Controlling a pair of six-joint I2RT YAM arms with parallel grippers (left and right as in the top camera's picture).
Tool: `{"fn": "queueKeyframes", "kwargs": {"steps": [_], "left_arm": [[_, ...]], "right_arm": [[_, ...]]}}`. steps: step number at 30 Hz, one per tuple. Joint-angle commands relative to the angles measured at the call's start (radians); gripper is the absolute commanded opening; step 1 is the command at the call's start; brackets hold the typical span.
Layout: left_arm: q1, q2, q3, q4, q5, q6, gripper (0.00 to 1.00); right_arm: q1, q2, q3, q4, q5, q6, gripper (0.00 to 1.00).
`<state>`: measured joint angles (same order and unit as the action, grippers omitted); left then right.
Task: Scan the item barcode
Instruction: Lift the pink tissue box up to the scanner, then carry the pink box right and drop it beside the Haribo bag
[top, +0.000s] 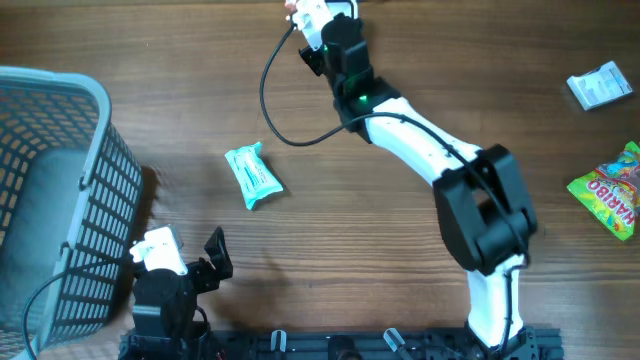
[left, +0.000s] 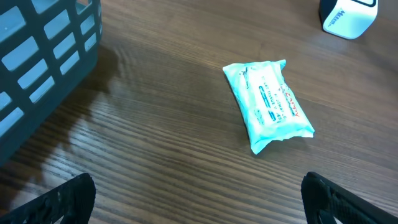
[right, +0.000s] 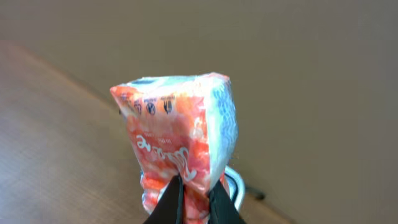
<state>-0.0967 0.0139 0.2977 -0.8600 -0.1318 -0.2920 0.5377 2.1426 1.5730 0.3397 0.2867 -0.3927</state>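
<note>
My right gripper (right: 194, 183) is shut on the lower end of an orange-and-white packet (right: 180, 137) and holds it upright in the air. Small printed symbols show near the packet's top; no barcode shows on this face. In the overhead view the right gripper (top: 305, 22) reaches to the table's far edge, and only a corner of the packet (top: 291, 10) shows there. My left gripper (top: 205, 262) rests near the front left. Its jaws stand wide apart over bare wood, so the left gripper (left: 199, 202) is open and holds nothing.
A teal wipes pack (top: 252, 175) (left: 268, 102) lies mid-table, ahead of the left gripper. A grey mesh basket (top: 95, 120) (left: 50, 37) stands at the left. A white device with blue lettering (left: 348, 17) sits beyond the wipes. A white pack (top: 600, 85) and a Haribo bag (top: 612, 190) lie far right.
</note>
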Motion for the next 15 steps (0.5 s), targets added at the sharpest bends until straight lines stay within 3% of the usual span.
{"fn": "queueKeyframes", "kwargs": {"steps": [1, 5, 15], "left_arm": [[-0.004, -0.007, -0.004, 0.002, 0.008, -0.008, 1.00], [-0.004, -0.007, -0.004, 0.002, 0.008, -0.008, 1.00], [-0.004, -0.007, -0.004, 0.002, 0.008, -0.008, 1.00]], "right_arm": [[-0.023, 0.073, 0.011, 0.121, 0.137, -0.054, 0.05], [-0.063, 0.141, 0.015, 0.172, 0.131, -0.102, 0.05], [-0.073, 0.280, 0.150, 0.172, 0.128, -0.490, 0.05]]}}
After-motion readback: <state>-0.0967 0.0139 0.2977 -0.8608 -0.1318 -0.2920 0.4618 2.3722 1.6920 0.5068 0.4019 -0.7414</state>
